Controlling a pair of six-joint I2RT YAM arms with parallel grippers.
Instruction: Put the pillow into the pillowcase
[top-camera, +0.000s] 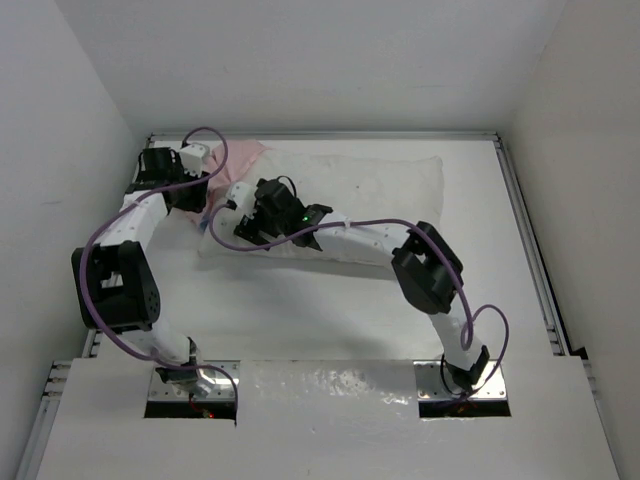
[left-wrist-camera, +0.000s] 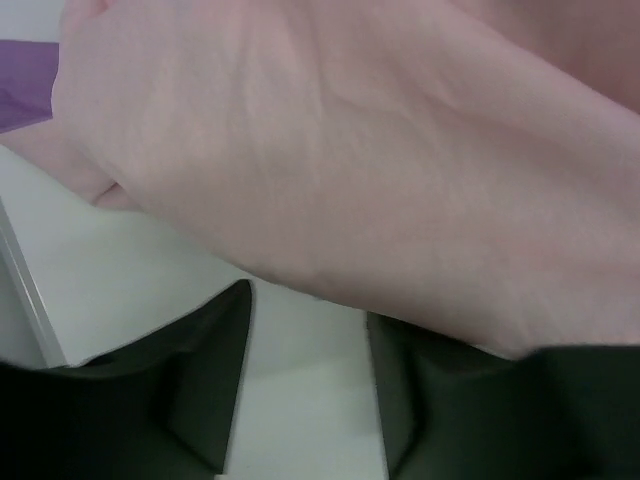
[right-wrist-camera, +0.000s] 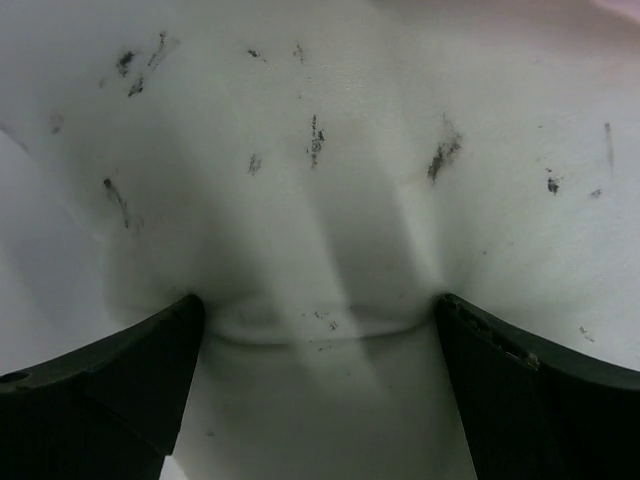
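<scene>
The white pillow (top-camera: 380, 190) lies lengthways across the back of the table. The pink pillowcase (top-camera: 243, 155) is bunched over its far left corner. My right gripper (top-camera: 240, 222) is at the pillow's left end. In the right wrist view it (right-wrist-camera: 320, 300) is open wide, both fingertips denting the speckled pillow (right-wrist-camera: 320, 150), whose seam runs between them. My left gripper (top-camera: 200, 195) is beside the pillowcase at the table's left edge. In the left wrist view it (left-wrist-camera: 308, 305) stands partly open over bare table, and pale pink pillowcase (left-wrist-camera: 350, 150) hangs just above the fingertips.
White walls close in the table (top-camera: 330, 310) at the back and on both sides, with metal rails (top-camera: 530, 250) along its edges. A rail (left-wrist-camera: 25, 290) runs close to my left gripper. Purple cables (top-camera: 215, 150) loop off both arms.
</scene>
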